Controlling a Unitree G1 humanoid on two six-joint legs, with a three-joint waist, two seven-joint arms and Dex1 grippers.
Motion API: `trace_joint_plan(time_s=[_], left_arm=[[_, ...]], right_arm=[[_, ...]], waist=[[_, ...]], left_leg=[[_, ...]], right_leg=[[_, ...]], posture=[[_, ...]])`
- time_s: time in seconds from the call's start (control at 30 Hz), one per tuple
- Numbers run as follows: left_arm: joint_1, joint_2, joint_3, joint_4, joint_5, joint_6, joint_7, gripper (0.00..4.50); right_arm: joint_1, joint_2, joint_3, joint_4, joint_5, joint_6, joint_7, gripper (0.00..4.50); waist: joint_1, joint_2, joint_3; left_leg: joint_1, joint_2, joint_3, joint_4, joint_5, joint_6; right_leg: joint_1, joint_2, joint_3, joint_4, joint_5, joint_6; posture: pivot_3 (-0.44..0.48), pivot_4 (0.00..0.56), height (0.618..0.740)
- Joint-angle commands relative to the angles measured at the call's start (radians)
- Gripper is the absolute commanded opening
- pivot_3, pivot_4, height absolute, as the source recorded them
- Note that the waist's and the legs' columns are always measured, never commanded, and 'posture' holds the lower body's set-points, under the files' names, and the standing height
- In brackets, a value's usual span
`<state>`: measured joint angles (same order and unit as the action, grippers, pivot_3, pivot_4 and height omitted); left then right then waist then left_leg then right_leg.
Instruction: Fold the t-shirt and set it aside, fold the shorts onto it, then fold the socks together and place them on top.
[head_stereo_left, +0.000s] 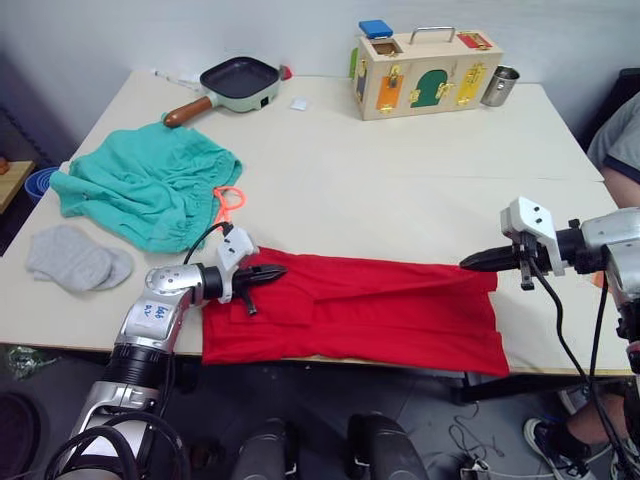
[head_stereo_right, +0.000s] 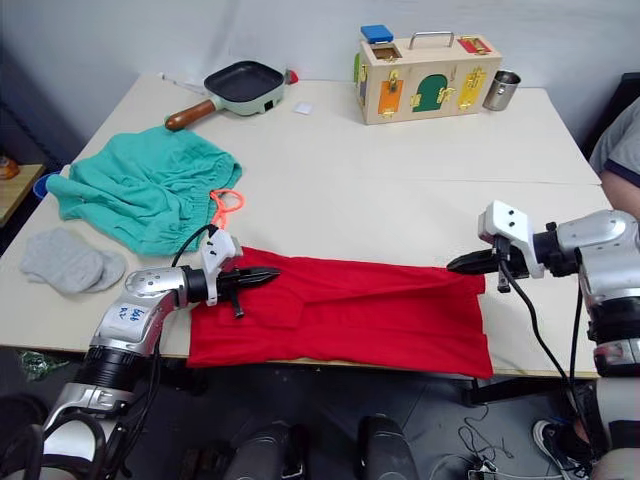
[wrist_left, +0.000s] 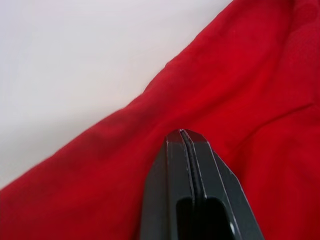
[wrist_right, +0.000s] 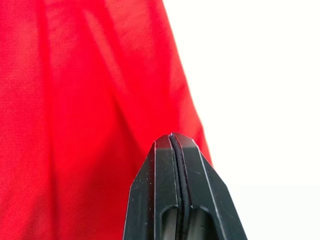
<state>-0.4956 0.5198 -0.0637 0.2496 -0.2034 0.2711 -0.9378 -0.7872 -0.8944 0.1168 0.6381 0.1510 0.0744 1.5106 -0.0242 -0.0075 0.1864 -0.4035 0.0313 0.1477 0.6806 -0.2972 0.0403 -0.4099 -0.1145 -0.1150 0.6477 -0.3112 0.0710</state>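
Note:
The red t-shirt (head_stereo_left: 380, 315) lies folded into a long band along the table's front edge, its lower part hanging slightly over. My left gripper (head_stereo_left: 278, 271) is shut, with nothing held, over the shirt's left end; its closed tips (wrist_left: 184, 133) hover just above red cloth. At the shirt's upper right corner my right gripper (head_stereo_left: 466, 264) is also shut and holds nothing, its tip (wrist_right: 172, 135) over the shirt's edge. The teal shorts (head_stereo_left: 150, 190) lie crumpled at the table's left, their orange drawstring (head_stereo_left: 228, 198) trailing out. Beside them at the left front lie the grey socks (head_stereo_left: 75, 258).
A frying pan (head_stereo_left: 240, 82) with a wooden handle, a wooden latch box (head_stereo_left: 425, 75) and a metal cup (head_stereo_left: 498, 86) stand along the far edge. A person (head_stereo_left: 622, 135) sits at the right. Bare tabletop (head_stereo_left: 400, 190) spans the middle.

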Motion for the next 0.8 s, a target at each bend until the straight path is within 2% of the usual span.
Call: trace_joint_plan(time_s=[0.03, 0.13, 0.23, 0.4, 0.7, 0.8], left_arm=[[-0.010, 0.000, -0.001, -0.015, 0.000, -0.006, -0.004, 0.00], [-0.010, -0.001, -0.001, -0.016, -0.001, -0.005, -0.004, 0.00], [-0.009, -0.001, -0.001, -0.018, -0.001, -0.003, -0.002, 0.00], [-0.005, 0.002, 0.007, -0.016, -0.001, -0.001, 0.007, 0.00], [0.019, 0.011, 0.010, -0.026, -0.001, 0.009, 0.013, 0.00], [0.038, 0.031, 0.023, -0.041, -0.008, 0.013, 0.004, 0.00]], right_arm=[[-0.055, 0.044, 0.023, 0.091, -0.064, -0.072, -0.048, 0.02], [-0.071, 0.068, 0.062, 0.139, -0.133, -0.099, -0.081, 0.02], [-0.048, 0.042, 0.106, 0.140, -0.173, -0.177, 0.001, 0.02], [0.007, 0.006, 0.064, 0.096, -0.109, -0.176, 0.086, 0.02], [0.156, -0.058, -0.009, 0.072, -0.050, -0.250, 0.083, 0.02], [0.213, -0.038, -0.110, 0.083, 0.038, -0.275, 0.025, 0.02]], waist=[[-0.001, 0.000, 0.000], [-0.001, 0.000, 0.000], [-0.001, 0.000, 0.000], [-0.001, 0.000, 0.000], [-0.001, 0.000, 0.000], [0.000, 0.000, 0.000]], left_leg=[[0.000, 0.000, 0.000, 0.000, 0.000, 0.000], [0.000, 0.000, 0.000, 0.000, 0.000, 0.000], [-0.001, 0.000, 0.000, 0.000, 0.000, 0.000], [-0.001, 0.000, 0.000, 0.000, 0.000, 0.000], [0.000, 0.000, 0.000, 0.000, 0.000, 0.000], [0.000, 0.000, -0.001, 0.000, 0.000, 0.000]], right_leg=[[0.000, 0.000, 0.000, 0.000, 0.000, 0.000], [0.000, 0.000, 0.000, 0.000, 0.000, 0.000], [0.000, 0.000, 0.000, 0.000, 0.000, 0.000], [0.000, 0.000, -0.001, 0.000, 0.000, 0.000], [0.000, 0.000, 0.000, 0.000, 0.000, 0.000], [0.001, 0.000, -0.001, 0.000, 0.000, 0.000]], posture=[[0.000, 0.150, 0.740], [0.000, 0.150, 0.740], [0.000, 0.150, 0.740], [0.000, 0.150, 0.740], [0.000, 0.150, 0.740], [0.000, 0.150, 0.740]])
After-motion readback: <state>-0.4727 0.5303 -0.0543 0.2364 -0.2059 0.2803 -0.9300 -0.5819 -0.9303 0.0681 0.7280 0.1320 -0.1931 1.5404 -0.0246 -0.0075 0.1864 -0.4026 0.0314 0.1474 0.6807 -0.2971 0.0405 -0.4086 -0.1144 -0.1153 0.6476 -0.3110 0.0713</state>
